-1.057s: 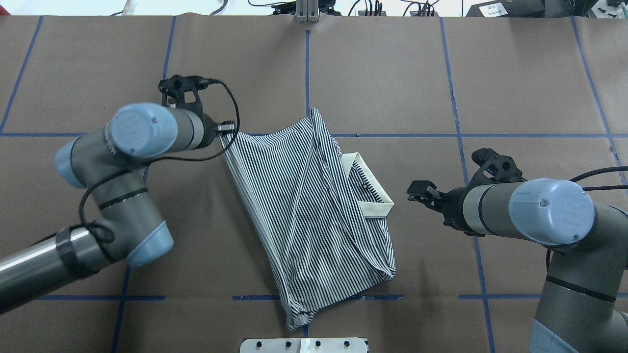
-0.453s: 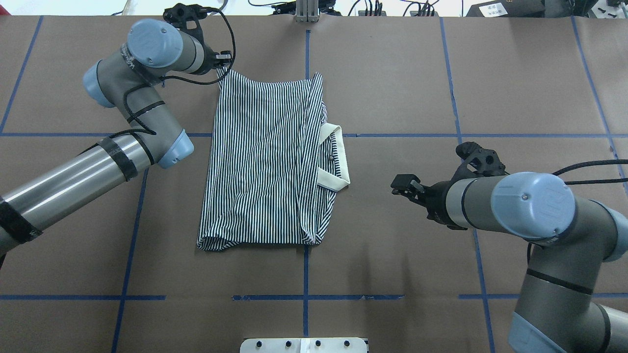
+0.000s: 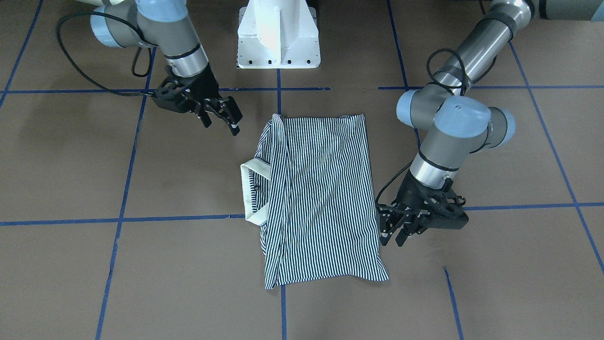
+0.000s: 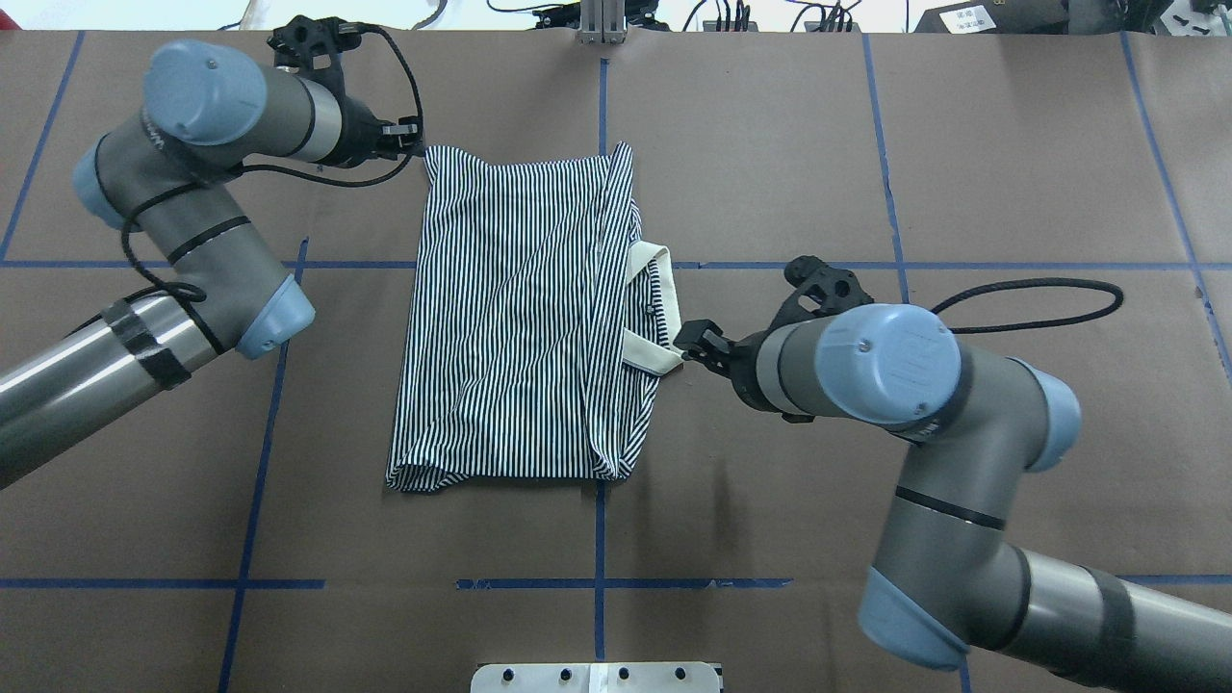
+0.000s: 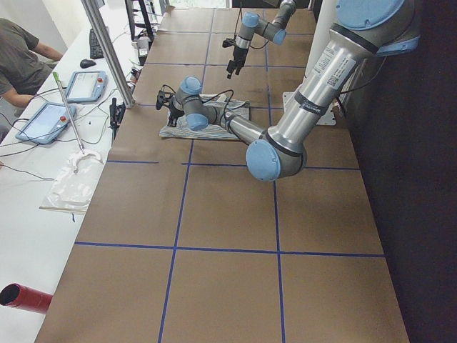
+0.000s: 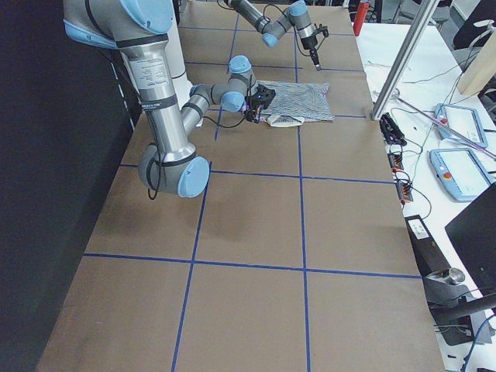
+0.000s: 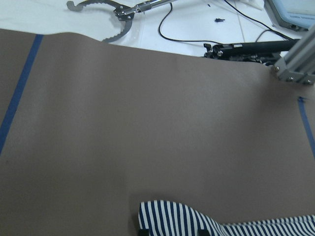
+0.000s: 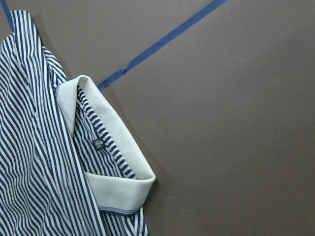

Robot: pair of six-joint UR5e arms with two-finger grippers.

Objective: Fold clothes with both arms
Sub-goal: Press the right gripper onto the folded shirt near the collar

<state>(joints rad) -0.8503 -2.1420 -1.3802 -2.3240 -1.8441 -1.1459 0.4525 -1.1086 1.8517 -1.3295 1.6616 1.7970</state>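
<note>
The striped polo shirt [image 4: 520, 318] lies flat and folded lengthwise on the brown table, its white collar [image 4: 654, 308] sticking out on the right side. In the overhead view my left gripper [image 4: 412, 142] is just off the shirt's far left corner. It looks open in the front-facing view [image 3: 392, 234], with nothing between its fingers. The left wrist view shows that striped corner [image 7: 172, 216] at the bottom edge. My right gripper [image 4: 686, 345] is beside the collar's near corner, and it stands open in the front-facing view [image 3: 226, 120]. The right wrist view shows the collar [image 8: 118, 162] but no fingers.
The white pedestal base [image 3: 278, 38] stands at the robot's side of the table. Blue tape lines [image 4: 602, 539] cross the brown surface. Beyond the far edge are an aluminium post [image 5: 107, 50], tablets [image 5: 78, 86], cables and a seated person [image 5: 21, 57].
The left arm dragged the shirt away from the robot and laid it straight. It then let go of the corner and drew back left. The right gripper moved left to the collar.
</note>
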